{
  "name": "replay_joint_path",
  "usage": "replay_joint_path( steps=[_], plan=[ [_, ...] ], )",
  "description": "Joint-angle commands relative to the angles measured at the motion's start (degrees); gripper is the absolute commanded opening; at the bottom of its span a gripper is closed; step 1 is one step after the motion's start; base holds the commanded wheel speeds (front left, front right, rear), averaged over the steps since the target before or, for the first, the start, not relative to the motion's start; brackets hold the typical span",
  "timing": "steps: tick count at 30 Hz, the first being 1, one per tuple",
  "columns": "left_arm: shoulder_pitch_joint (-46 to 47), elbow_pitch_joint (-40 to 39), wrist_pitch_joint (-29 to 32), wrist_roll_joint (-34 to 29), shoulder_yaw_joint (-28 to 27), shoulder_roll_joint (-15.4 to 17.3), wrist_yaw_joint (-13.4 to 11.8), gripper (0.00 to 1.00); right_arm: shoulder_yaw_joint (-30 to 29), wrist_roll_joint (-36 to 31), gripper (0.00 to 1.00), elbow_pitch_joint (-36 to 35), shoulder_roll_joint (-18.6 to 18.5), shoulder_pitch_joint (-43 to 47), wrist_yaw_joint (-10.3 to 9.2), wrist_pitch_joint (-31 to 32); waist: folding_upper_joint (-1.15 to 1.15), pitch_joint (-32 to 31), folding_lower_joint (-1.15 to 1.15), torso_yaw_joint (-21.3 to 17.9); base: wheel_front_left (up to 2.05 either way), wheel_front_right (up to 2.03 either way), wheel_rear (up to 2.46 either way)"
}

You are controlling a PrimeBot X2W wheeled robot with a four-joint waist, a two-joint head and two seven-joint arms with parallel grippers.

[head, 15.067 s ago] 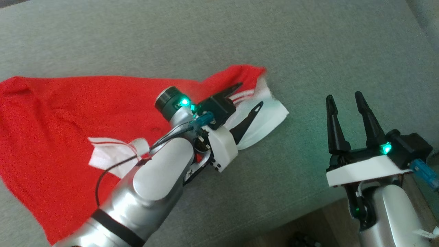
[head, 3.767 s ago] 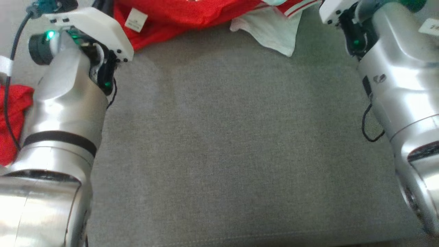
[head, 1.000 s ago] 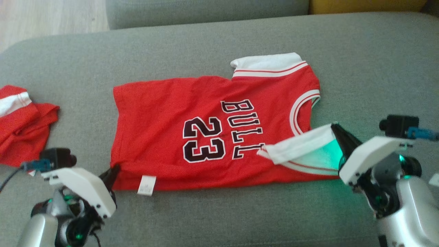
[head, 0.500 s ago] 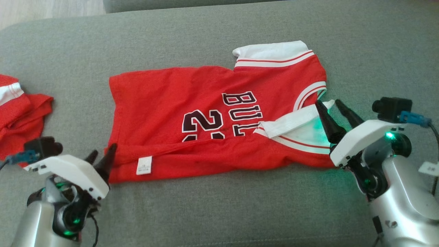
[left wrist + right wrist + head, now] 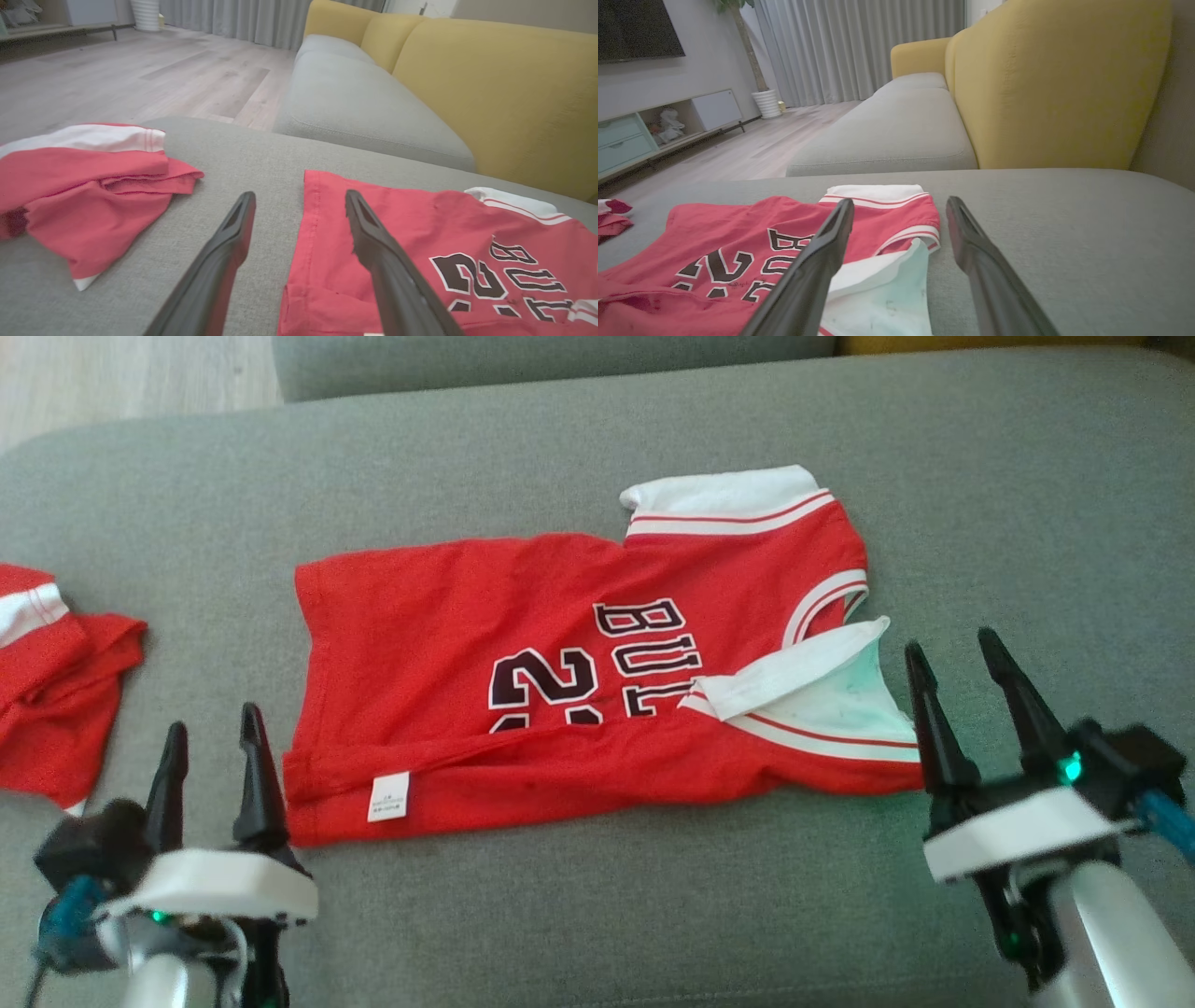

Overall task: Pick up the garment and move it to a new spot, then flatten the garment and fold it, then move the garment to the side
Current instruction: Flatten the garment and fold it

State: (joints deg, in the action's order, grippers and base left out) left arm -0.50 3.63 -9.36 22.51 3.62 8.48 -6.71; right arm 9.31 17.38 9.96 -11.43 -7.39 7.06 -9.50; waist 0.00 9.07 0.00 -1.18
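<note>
The jersey lies across the middle of the sofa cushion, its length running left to right and its shoulder end toward the right edge. A narrow strip along its near side is already turned over, with the label showing. The left tool hovers just off the near left corner of the jersey and the right tool just off its right end. Both stand wide and hold nothing.

The fold looks shallow and a little slanted, and a white strap lies skewed over the lettering. To fold well, I would lay that strap flat first. Then pinch both ends of the same edge, lift evenly, and carry them across together so the crease stays straight. Keep the left tool clear of the other red garment by the left edge.
</note>
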Motion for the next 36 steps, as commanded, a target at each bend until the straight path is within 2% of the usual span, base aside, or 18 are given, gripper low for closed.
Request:
replay_joint_path(
  steps=[1,9,23,29,36],
  plan=[
    [0.8,-2.3,-1.1,-1.2,-1.6,0.6,-0.7,1.0,0.4,-0.9,1.0,-2.5,-0.3,0.6,0.43,-0.4,0.0,-0.6,0.0,0.0,0.0,0.0,0.0],
    [-4.3,-3.7,-3.8,-7.1,2.9,0.0,-2.3,1.0,-3.0,-4.1,1.0,-9.9,3.1,9.8,0.43,2.6,0.0,-2.8,0.0,0.0,0.0,0.0,0.0],
    [-4.7,0.1,-4.2,-7.0,4.1,0.5,-1.8,1.0,-3.9,-4.3,1.0,-12.3,4.4,12.0,0.43,4.7,0.0,-3.3,0.0,0.1,0.0,0.0,0.0],
    [-3.7,3.0,-1.5,-5.3,4.7,0.5,-0.4,1.0,-4.5,-3.5,1.0,-9.8,4.9,11.5,0.43,6.8,0.0,-2.3,0.0,0.2,0.0,0.0,0.0],
    [0.8,11.5,4.6,2.1,3.4,-0.5,3.6,1.0,-3.8,-2.8,1.0,-0.9,4.9,7.0,0.43,10.5,0.0,1.2,0.0,0.5,0.0,0.0,0.0]
  ],
)
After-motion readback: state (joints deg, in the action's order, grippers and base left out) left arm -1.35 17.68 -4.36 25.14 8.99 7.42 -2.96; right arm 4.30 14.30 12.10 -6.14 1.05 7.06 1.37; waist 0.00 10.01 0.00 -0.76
